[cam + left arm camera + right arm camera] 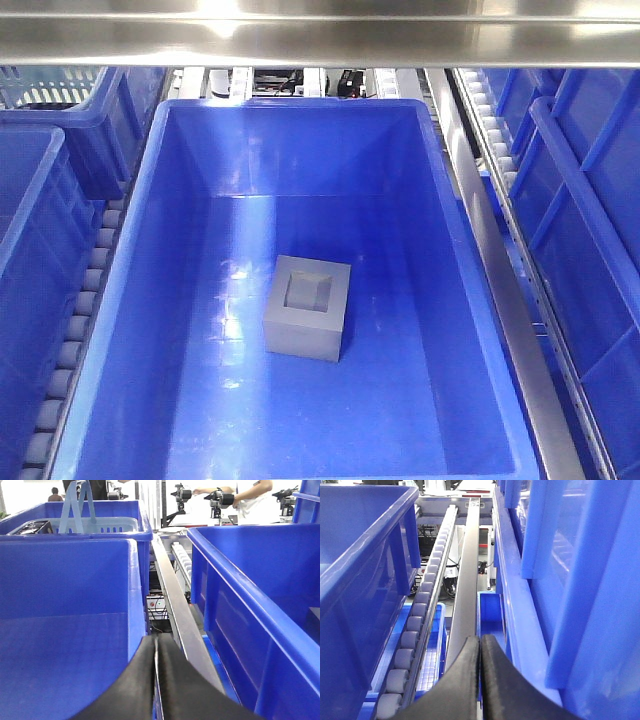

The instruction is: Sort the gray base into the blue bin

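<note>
Because the matte gray cube-like base (308, 308) already sits on the floor of the large glossy blue plastic bin (130, 300), recess facing up and slightly skewed to the walls, the sorting looks finished, and that would explain why neither arm is over the bin. The block rests near the middle, well apart from all four tapered walls, with bare floor around it. The left gripper (155, 680) hangs low between two blue totes beside a steel rail (172, 600), its black fingers pressed together on nothing. The right gripper (480, 680) is likewise closed and empty, pointing along a gray roller track (422, 605) and a dark rail. Both sit in narrow channels, so lifting straight up seems the safest way out.
</note>
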Motion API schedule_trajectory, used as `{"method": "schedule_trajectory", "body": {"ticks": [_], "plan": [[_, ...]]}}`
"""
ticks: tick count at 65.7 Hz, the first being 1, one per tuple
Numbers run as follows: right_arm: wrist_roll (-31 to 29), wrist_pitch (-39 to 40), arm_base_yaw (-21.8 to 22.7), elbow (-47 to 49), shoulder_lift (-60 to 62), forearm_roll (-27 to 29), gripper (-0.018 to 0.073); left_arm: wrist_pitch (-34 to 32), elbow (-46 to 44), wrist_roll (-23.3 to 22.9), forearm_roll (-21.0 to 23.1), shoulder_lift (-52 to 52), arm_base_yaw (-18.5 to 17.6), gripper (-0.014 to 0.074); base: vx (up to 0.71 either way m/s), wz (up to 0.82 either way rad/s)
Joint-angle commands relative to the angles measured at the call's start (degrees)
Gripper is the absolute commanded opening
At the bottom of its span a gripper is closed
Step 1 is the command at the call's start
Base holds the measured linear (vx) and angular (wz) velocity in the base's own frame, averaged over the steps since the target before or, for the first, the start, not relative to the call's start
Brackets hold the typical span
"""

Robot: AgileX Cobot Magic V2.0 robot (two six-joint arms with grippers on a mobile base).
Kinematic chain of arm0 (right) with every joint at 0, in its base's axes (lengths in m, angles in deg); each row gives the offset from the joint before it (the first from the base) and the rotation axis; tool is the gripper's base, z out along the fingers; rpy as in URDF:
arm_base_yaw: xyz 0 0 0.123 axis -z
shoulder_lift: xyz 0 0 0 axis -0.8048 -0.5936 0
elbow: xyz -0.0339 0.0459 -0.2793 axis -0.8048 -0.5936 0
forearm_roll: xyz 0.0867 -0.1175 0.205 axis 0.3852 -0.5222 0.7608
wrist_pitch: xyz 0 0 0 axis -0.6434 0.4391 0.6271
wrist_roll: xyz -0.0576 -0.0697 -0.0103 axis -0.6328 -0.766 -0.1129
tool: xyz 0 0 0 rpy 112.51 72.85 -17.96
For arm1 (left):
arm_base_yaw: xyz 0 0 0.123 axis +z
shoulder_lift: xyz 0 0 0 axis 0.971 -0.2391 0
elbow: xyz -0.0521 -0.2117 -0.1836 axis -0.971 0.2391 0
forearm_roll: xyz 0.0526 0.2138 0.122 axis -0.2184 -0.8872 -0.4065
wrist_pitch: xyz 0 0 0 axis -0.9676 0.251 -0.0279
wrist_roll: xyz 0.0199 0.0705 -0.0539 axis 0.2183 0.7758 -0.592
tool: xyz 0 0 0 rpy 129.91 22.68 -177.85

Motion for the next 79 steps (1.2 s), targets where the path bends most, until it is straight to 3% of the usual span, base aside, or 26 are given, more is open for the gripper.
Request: {"method": "schedule_trajectory", "body": {"ticks": [1,79], "plan": [[-0.3,4.3,0.3,-0.8,0.7,-0.4,-0.0009,-3.8,1.8,0.1,0.6,0.6,-0.4,-0.0006,0.00,0.00],[-0.3,4.3,0.3,-0.8,0.7,-0.4,-0.0009,-3.8,1.7,0.0,0.6,0.5,-0.4,-0.0006,0.00,0.00]]}}
